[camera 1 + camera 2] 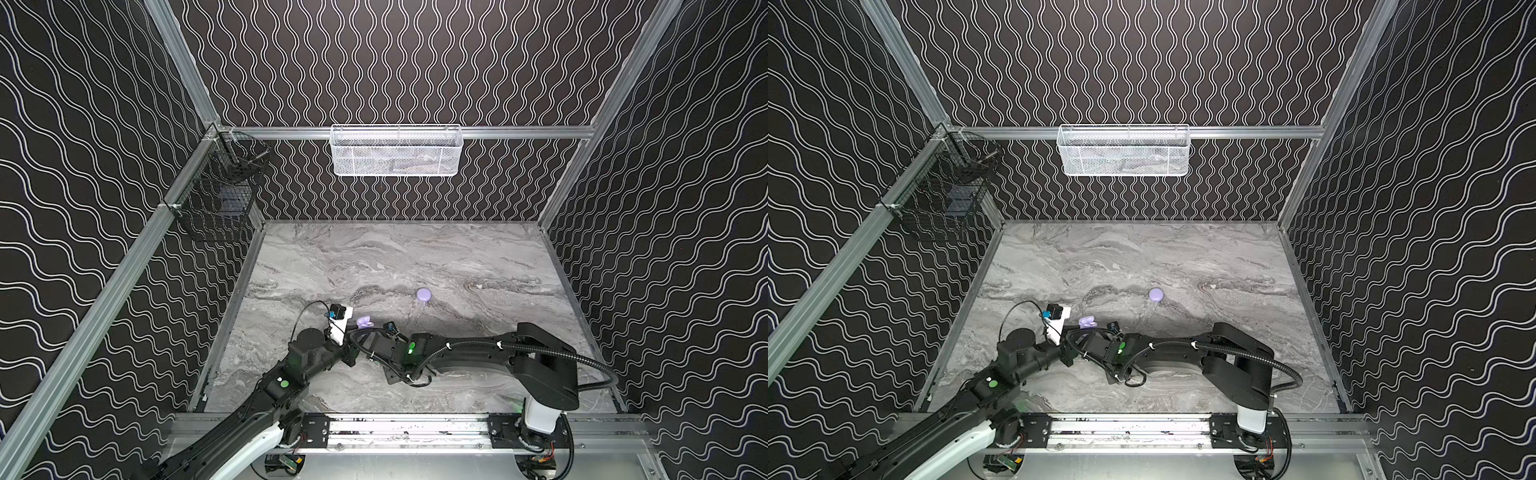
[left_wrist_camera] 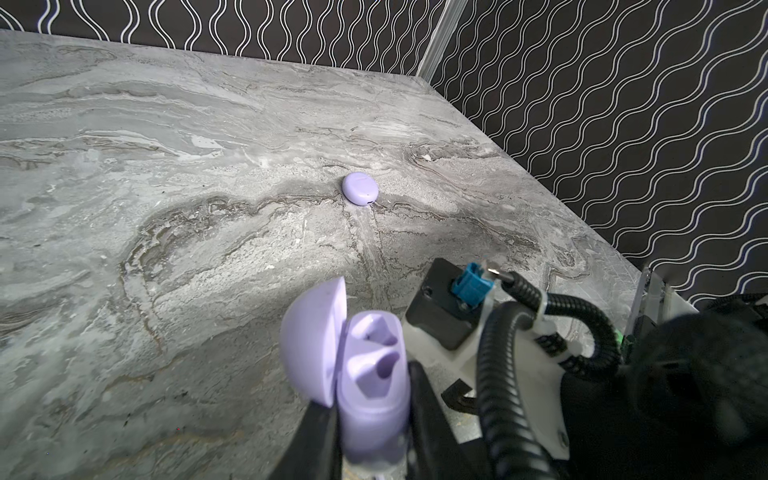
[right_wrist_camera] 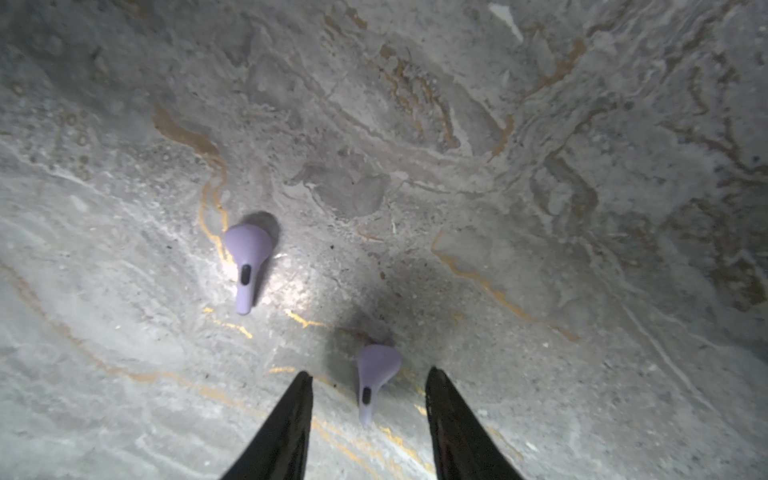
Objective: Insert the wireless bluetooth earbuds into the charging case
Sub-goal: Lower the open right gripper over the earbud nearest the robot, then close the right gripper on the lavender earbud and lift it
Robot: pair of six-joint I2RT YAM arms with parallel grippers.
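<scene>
- Earbuds (image 3: 248, 257): two show in the right wrist view, flat on bare bench (image 3: 540, 208). Long axes near parallel, stems toward the gripper, heads away.
- One earbud (image 3: 376, 374) lies between the spread jaws of the right gripper (image 3: 370, 372), with a gap each side.
- Left gripper (image 2: 372, 399) clamps the open charging case (image 2: 370, 365), left of bench centre.
- Second case (image 1: 423, 294), lid down, sits mid-bench with open room all round.
</scene>
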